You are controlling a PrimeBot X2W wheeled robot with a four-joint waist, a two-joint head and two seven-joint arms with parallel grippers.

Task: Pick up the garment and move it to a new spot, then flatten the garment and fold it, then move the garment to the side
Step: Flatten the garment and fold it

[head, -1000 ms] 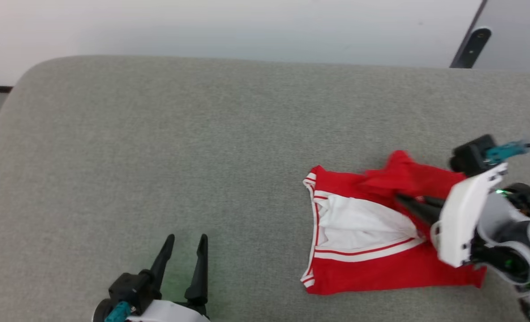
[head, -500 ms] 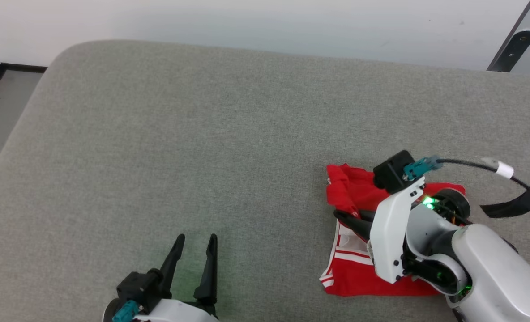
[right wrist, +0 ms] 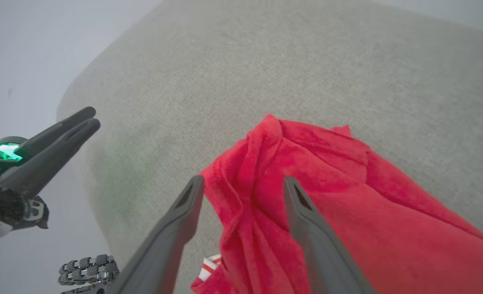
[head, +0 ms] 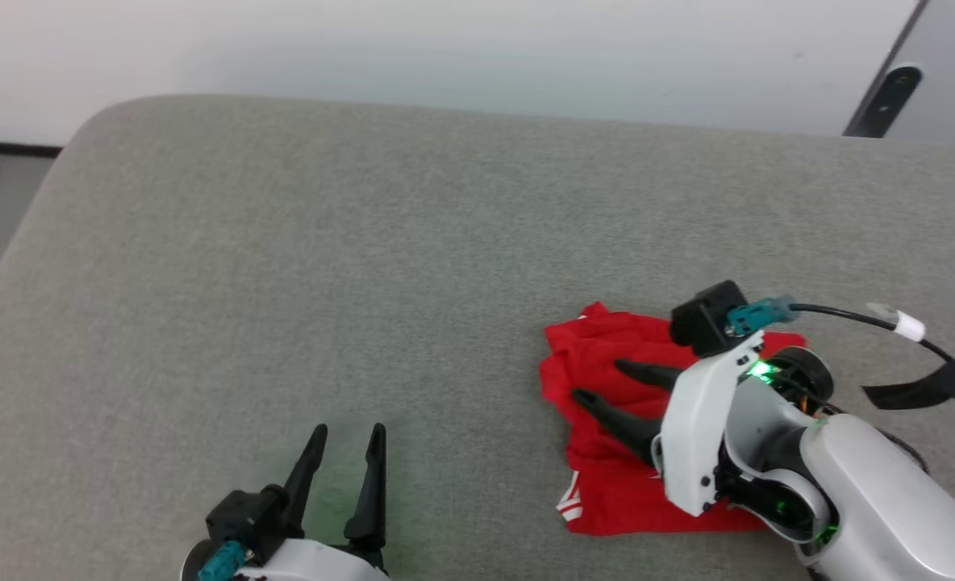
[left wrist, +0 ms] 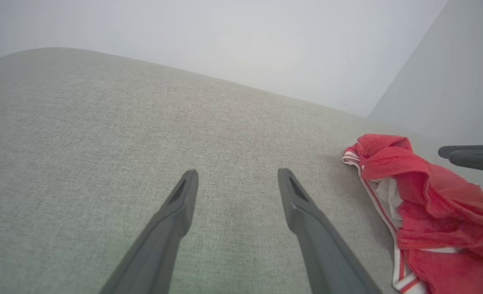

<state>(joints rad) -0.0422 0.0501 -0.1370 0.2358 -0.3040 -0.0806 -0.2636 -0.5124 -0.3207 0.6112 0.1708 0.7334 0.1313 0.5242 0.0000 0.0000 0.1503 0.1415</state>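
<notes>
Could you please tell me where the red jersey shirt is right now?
In the head view the red thin-fabric jersey shirt lies bunched on the right side of the grey upholstered surface, under the open right gripper, apart from the left gripper.

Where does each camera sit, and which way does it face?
Head view: on the head, facing down at the grey cushion; left claw lower left, right claw over the red garment.
Left wrist view: on that wrist, facing along the left claw across the cushion.
Right wrist view: on that wrist, facing along the right claw onto the garment.
Shared: both wrist views catch the garment and the other claw.
</notes>
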